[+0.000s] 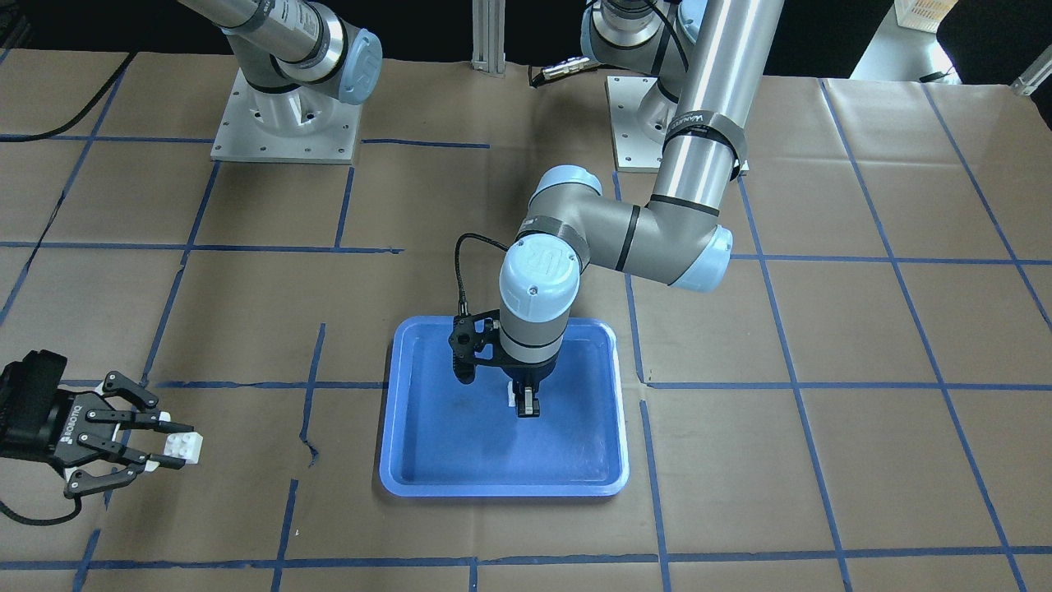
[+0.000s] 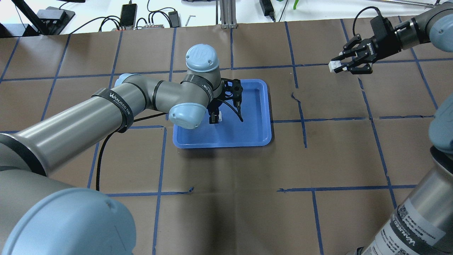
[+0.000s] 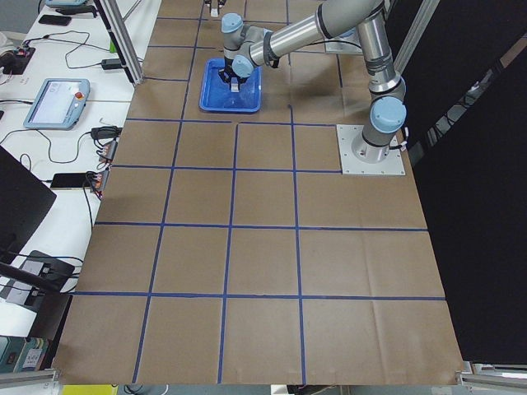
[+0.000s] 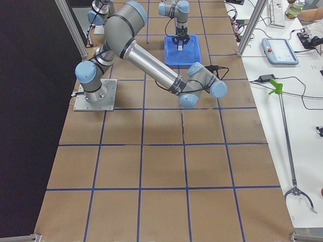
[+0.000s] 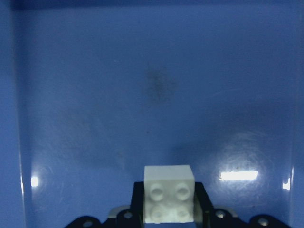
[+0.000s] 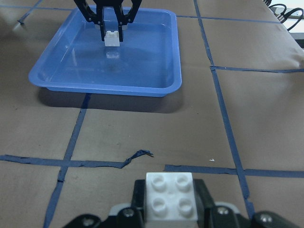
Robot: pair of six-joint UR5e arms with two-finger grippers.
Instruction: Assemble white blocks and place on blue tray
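The blue tray (image 1: 460,460) lies mid-table; it also shows in the overhead view (image 2: 254,131) and the right wrist view (image 6: 156,71). My left gripper (image 1: 526,409) points down over the tray floor, shut on a white block (image 5: 169,193), which also shows in the overhead view (image 2: 219,115) and the right wrist view (image 6: 112,38); it hangs just above the floor. My right gripper (image 2: 339,67) is far from the tray, low over the paper, shut on the second white block (image 6: 171,195), which also shows in the front view (image 1: 182,449) and the overhead view (image 2: 333,66).
Brown paper with blue tape grid lines covers the table (image 2: 226,170). The two arm bases (image 1: 283,123) stand at the robot's side. Cables and devices (image 2: 127,16) lie beyond the table's far edge. A torn tape piece (image 6: 137,156) lies before my right gripper.
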